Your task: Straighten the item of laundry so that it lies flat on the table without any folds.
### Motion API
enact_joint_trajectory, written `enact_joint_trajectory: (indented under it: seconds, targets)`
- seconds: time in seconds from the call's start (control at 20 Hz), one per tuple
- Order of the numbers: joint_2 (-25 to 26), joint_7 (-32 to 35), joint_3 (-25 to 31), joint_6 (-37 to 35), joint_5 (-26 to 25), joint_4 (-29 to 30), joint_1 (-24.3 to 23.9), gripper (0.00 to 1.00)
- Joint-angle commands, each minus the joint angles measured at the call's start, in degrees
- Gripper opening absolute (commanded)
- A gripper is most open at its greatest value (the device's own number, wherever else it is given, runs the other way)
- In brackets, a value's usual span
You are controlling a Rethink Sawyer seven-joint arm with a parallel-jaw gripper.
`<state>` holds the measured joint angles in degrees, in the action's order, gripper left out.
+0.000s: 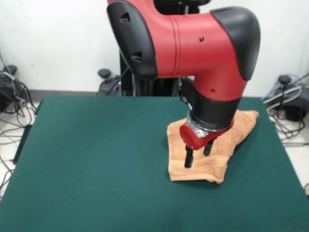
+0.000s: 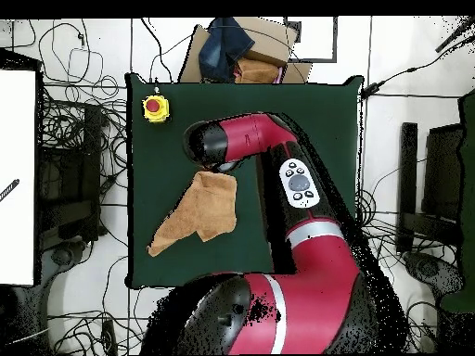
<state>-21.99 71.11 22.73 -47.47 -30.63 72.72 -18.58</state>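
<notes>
Towel position: we find the towel point(image 1: 219, 145) on the right half of the table point(image 1: 96, 159), partly under the arm; from overhead it point(image 2: 199, 215) lies off toward one side edge of the green top.
Towel state: not flat. It reads as a skewed, doubled shape with a long corner trailing toward the far right, and the near right corner looks turned under.
Gripper: the gripper point(image 1: 198, 155) hangs over the near part of the towel, its two dark fingers point(image 1: 188, 158) held fully apart with cloth visible between them; the tips are well above the terry.
Done so far: we judge little; no edge is laid out square.
Left to do: open the fold, draw the corners apart, smooth out.
Other: a red button on a yellow box point(image 2: 155, 108) sits at a table corner, well apart from the towel.
</notes>
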Motion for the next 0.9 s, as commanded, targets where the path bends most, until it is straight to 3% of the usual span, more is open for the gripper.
enact_joint_trajectory:
  seconds: [0.05, 0.5, 0.9]
  targets:
    - [2.4, -11.3, 4.0, 0.2, -3.3, -1.4, -1.5, 1.00]
    - [4.1, -10.2, 3.5, 3.5, -5.4, -1.7, -1.4, 1.00]
    - [4.9, -9.4, 3.2, 0.4, -4.5, -4.5, 0.4, 1.00]
